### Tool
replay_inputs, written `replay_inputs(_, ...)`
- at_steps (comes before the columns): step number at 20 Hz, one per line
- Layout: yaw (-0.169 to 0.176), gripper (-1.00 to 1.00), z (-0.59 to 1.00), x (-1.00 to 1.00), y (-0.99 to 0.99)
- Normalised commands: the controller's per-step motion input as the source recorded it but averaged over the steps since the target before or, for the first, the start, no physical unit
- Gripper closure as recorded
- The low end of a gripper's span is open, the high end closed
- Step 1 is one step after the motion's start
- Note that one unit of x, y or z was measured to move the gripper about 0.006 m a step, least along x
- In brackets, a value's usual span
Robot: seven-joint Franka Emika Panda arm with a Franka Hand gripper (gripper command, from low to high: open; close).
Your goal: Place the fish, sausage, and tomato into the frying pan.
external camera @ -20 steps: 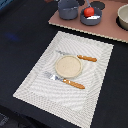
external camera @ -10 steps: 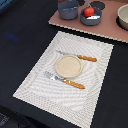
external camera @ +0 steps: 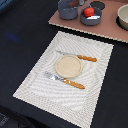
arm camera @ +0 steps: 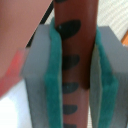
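In the wrist view my gripper [arm camera: 76, 80] is shut on the sausage [arm camera: 75, 40], a reddish-brown rod with dark marks, clamped between the teal pads [arm camera: 52, 75]. In the exterior view the grey-blue frying pan [external camera: 92, 19] stands on the brown board at the top, with the red tomato [external camera: 89, 12] inside it. A reddish tip [external camera: 75, 2] shows at the top edge above the pot; the gripper itself is cut off there. The fish is hidden or out of view.
A dark grey pot [external camera: 67, 9] stands to the exterior view's left of the pan, a beige bowl [external camera: 123, 16] at the far right. A striped placemat [external camera: 35, 82] holds a beige plate [external camera: 67, 66], a knife [external camera: 80, 57] and a fork [external camera: 67, 81].
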Motion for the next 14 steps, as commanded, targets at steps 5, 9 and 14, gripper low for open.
replay_inputs(5,-0.005,1.00,0.14,1.00,0.45)
replay_inputs(9,-0.005,1.00,0.04,0.98,0.54)
replay_inputs(14,0.000,1.00,-0.01,0.67,0.72)
